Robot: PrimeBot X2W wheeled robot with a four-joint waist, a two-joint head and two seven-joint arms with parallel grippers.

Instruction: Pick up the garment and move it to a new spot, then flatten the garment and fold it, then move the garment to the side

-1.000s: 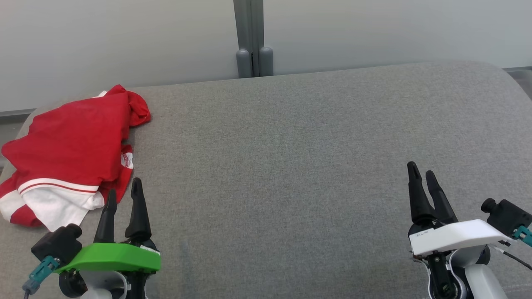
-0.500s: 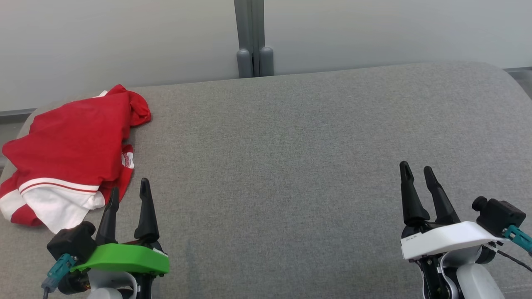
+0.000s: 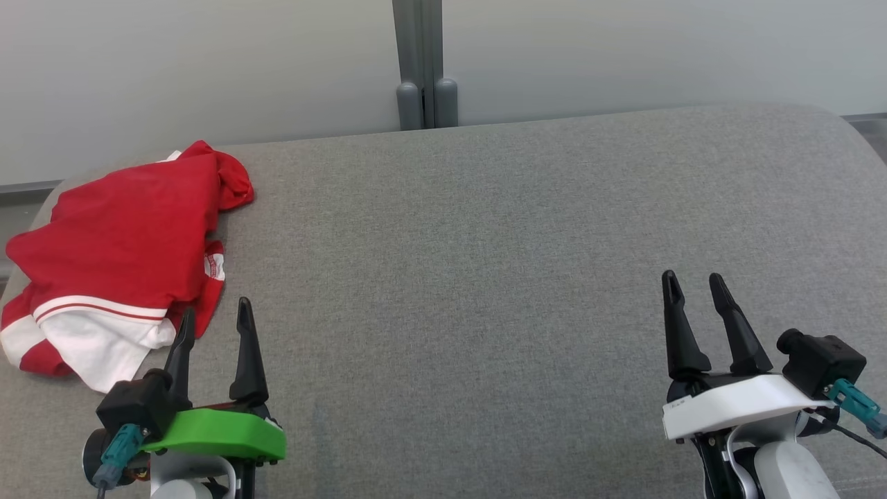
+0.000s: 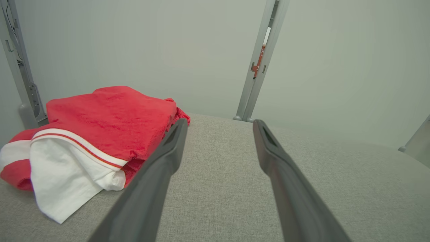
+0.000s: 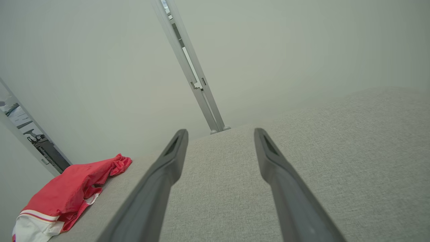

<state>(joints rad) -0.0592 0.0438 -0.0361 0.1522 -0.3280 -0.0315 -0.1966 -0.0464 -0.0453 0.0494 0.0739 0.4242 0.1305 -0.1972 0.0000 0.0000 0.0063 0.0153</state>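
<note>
A red garment (image 3: 125, 242) with white panels and a striped hem lies bunched at the far left of the grey padded surface (image 3: 485, 242). The left wrist view has the garment (image 4: 100, 124) just left of the fingers, and it lies far off at the lower left in the right wrist view (image 5: 70, 191). My left gripper (image 3: 215, 315), under a green cover, is open with nothing between its fingers, its tips just right of the garment's near edge. At the lower right my right gripper (image 3: 691, 285), under a white cover, stands open and empty over bare fabric.
A pale wall with a grey upright post (image 3: 418, 62) runs behind the surface. The surface's rounded left edge lies under the garment, and its right edge curves away at the far right (image 3: 856, 138).
Both grippers have stayed about where they were and rolled, so their fingers now look wider apart in the head view. The left one also shifted slightly right. The garment has not moved.
</note>
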